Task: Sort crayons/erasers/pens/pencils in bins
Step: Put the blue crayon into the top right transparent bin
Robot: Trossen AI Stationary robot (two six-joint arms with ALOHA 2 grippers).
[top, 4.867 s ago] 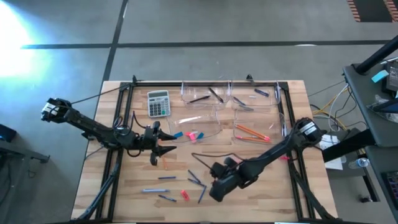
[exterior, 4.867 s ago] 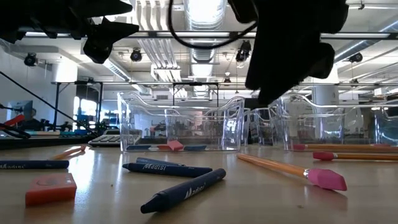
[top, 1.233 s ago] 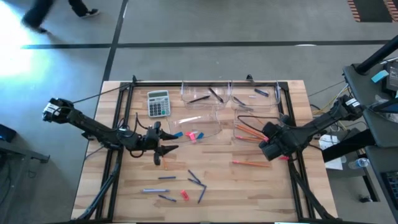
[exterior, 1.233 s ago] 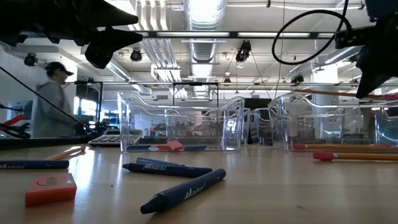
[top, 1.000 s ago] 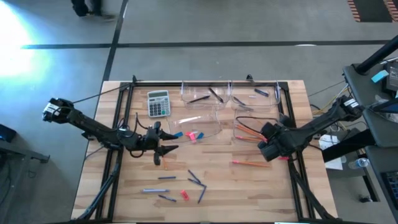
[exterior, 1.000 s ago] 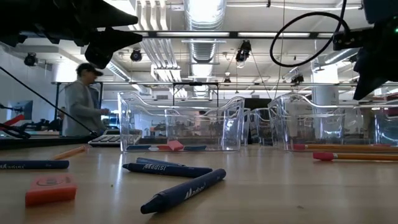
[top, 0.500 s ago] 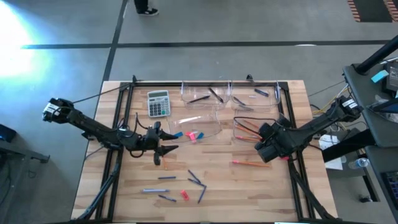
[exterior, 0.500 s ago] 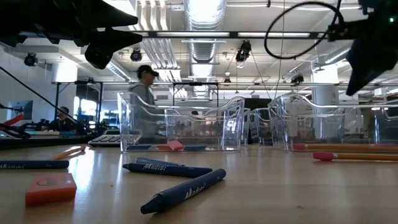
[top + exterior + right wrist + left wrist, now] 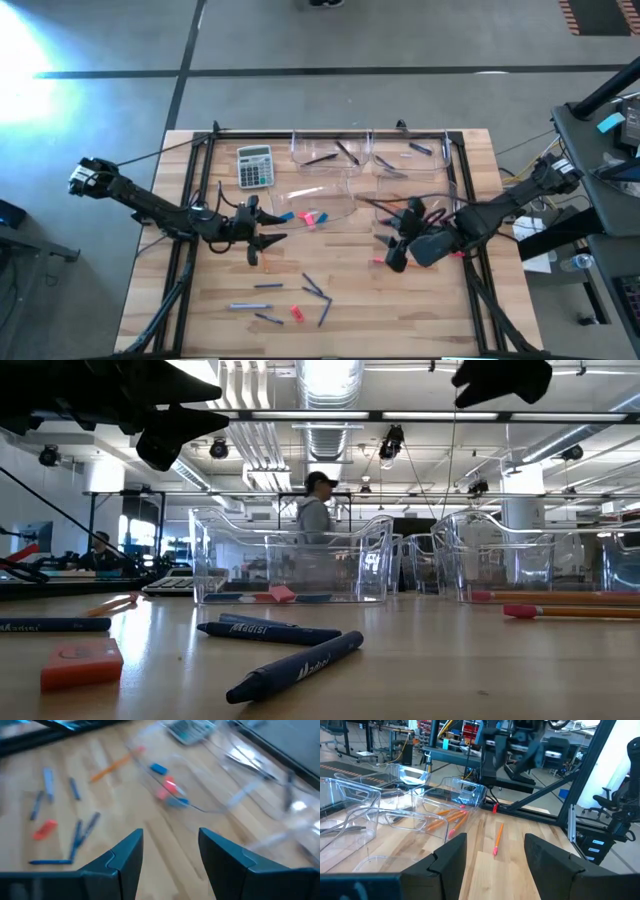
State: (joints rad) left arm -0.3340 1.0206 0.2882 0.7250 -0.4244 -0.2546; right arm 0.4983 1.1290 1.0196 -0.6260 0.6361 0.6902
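Observation:
Four clear bins stand at the far middle of the table; the near right bin (image 9: 405, 210) holds several orange pencils (image 9: 451, 815). The near left bin (image 9: 320, 200) holds a blue eraser (image 9: 159, 768) and a pink eraser (image 9: 167, 787). One pencil (image 9: 497, 839) lies flat on the table in front of the pencil bin. My right gripper (image 9: 395, 250) hangs open and high above this pencil, holding nothing. My left gripper (image 9: 265, 240) stands open, level, left of the bins, clear of the table. Blue crayons (image 9: 295, 665) and a red eraser (image 9: 82, 663) lie near the front edge.
A grey calculator (image 9: 255, 165) lies at the far left beside the bins. An orange pencil (image 9: 265, 262) lies just in front of my left gripper. Dark pens (image 9: 335, 153) rest in the far left bin. A person walks by in the room behind the table (image 9: 318, 510).
My right gripper has risen from low over the near part of the table and gone toward the table's far edge, tipping from pointing steeply down toward level. A person has crossed the room behind the table from left to right.

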